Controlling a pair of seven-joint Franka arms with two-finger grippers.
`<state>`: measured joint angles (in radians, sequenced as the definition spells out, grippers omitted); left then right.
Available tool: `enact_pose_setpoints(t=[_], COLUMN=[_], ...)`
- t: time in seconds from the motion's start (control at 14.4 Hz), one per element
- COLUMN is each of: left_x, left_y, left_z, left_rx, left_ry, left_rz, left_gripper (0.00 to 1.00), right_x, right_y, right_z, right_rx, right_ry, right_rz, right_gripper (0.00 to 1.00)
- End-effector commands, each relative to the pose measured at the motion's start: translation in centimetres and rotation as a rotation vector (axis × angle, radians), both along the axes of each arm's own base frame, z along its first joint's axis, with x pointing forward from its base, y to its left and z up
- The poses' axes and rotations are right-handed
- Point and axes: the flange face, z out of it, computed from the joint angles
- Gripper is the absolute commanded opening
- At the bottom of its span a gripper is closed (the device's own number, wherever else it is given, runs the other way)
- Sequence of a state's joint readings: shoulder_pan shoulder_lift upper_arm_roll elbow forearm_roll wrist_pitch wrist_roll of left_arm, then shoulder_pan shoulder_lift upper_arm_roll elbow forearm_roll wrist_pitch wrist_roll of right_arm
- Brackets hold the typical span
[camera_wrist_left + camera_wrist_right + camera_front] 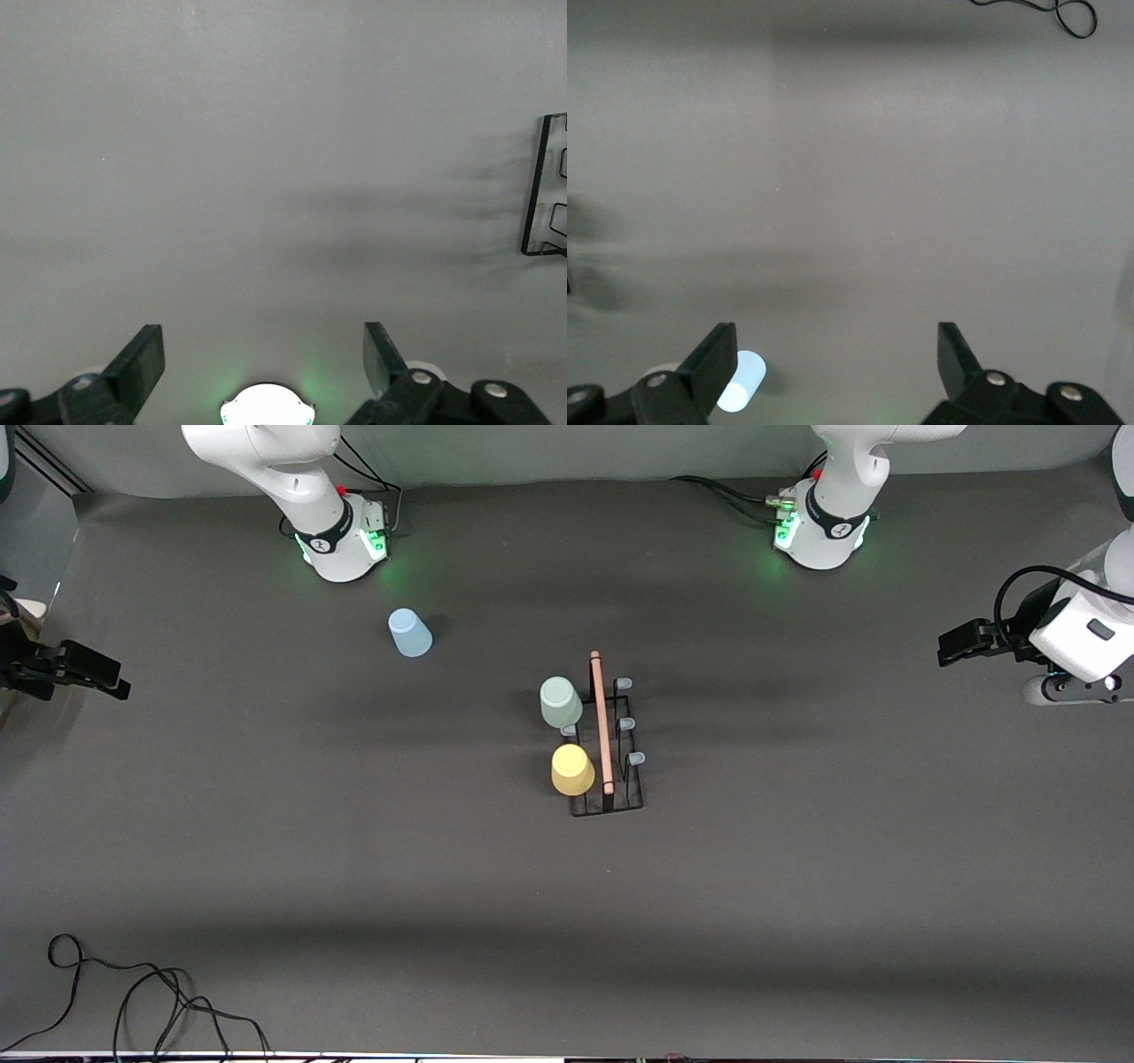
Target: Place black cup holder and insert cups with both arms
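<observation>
Black cup holder [607, 735] carries green cup [561, 701] and yellow cup [572, 769]; its frame is cut off in the left wrist view. Left gripper [263, 363] and right gripper [837, 359] hang spread, empty.

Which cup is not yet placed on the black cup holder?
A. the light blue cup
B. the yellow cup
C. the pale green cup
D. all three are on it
A: the light blue cup stands alone on the table toward the right arm's base, apart from the black cup holder, while the pale green cup and the yellow cup sit on its prongs.
</observation>
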<state>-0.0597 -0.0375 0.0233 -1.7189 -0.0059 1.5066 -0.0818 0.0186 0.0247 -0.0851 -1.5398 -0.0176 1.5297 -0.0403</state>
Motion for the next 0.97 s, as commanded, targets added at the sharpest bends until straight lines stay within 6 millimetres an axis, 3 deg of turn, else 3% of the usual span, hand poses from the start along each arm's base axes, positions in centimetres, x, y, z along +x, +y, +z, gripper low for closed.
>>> enact_pose_setpoints(t=[0.0,0.9], left_x=[-0.17,-0.17], left_y=[0.04,0.12], left_z=[0.25,0.25], left_rx=[-0.006,-0.006], left_ry=[-0.009,-0.009], left_rz=[-0.013,-0.011], left_gripper=[1.00,1.00], right_x=[-0.63,-0.62], right_y=[0.34,0.61], right_z=[0.24,0.11], right_rx=[-0.007,0.033], right_ry=[-0.010,-0.006], right_rz=[0.022,0.016], right_gripper=[1.00,1.00])
